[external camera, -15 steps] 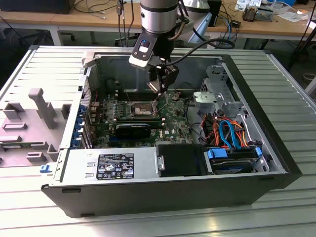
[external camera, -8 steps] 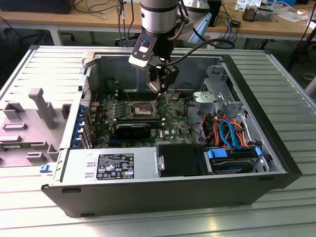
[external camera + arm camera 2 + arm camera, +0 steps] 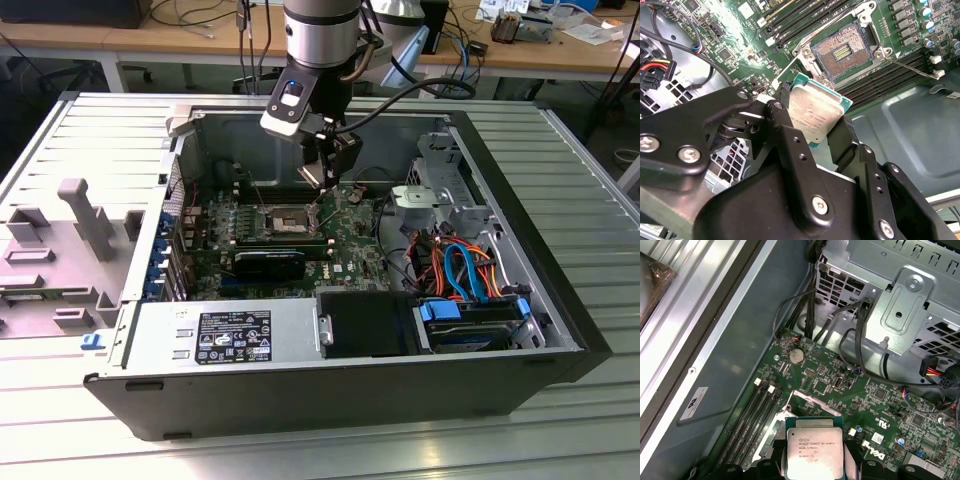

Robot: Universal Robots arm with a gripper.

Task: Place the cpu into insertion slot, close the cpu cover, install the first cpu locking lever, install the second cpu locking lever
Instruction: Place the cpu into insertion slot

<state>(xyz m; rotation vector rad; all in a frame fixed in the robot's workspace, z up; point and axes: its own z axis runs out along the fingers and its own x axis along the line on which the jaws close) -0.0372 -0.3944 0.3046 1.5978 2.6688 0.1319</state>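
Over the circuit board (image 3: 740,45), the claw (image 3: 812,125) grips the silver chip (image 3: 815,112) by two edges.
Chip hangs tilted, off the board, near the open socket (image 3: 842,50), whose gold pins lie bare.

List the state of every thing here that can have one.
cpu: held clear of the board, not seated.
gripper: shut on the cpu.
insertion slot: uncovered, empty, contacts exposed.
computer case: lying flat, side open.

Silver-grey arm (image 3: 320,30), black cable (image 3: 410,90), black jointed jaws (silver screw heads (image 3: 819,204))
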